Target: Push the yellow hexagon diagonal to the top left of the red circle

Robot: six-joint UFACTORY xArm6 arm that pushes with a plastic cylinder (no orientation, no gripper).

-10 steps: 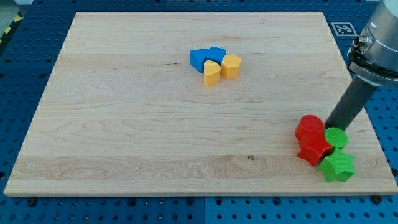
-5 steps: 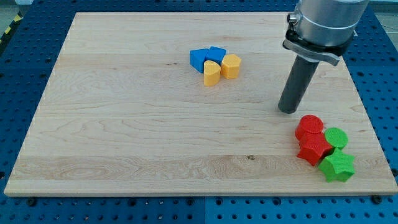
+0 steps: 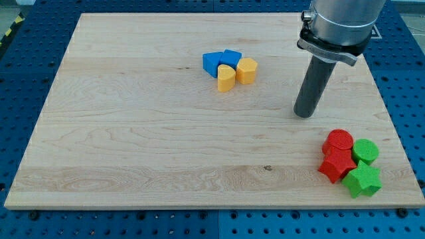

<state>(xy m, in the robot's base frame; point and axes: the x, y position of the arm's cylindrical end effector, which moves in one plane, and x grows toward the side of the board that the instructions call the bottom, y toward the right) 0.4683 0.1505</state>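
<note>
The yellow hexagon (image 3: 246, 70) sits at the upper middle of the wooden board (image 3: 133, 146), touching a yellow rounded block (image 3: 226, 78). The red circle (image 3: 339, 141) lies at the lower right, in a cluster with a red star (image 3: 337, 164). My tip (image 3: 304, 114) rests on the board above and left of the red circle, apart from it. It is well to the right of and below the yellow hexagon, touching no block.
Two blue blocks (image 3: 214, 63) (image 3: 231, 57) touch the yellow ones on their upper left. A green circle (image 3: 365, 151) and a green star (image 3: 362, 181) sit against the red blocks near the board's right edge.
My tip has moved from the right of the red circle up and left to the open board. The red and green cluster now sits slightly further right and lower.
</note>
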